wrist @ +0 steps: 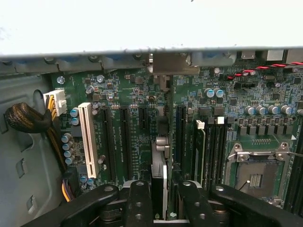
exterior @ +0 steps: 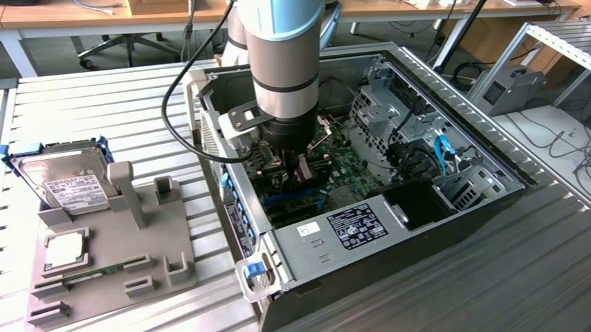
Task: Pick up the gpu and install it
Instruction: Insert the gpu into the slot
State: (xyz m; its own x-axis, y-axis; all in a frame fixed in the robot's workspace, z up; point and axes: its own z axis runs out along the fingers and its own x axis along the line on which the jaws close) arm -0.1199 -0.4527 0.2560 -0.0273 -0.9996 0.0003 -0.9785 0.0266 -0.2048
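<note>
Inside the open computer case, the gripper is pinching the gpu — edge-on. It is hanging over the motherboard slots.

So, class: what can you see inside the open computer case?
Inside the computer case: the green motherboard with slots, an empty processor socket, and the claw holding the gpu edge-on above the slots. The arm covers part of the board.

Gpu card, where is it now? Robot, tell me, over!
Gripper shut on gpu, edge-on. Card down inside computer case, above motherboard slots. Nothing blocking seen.
</note>
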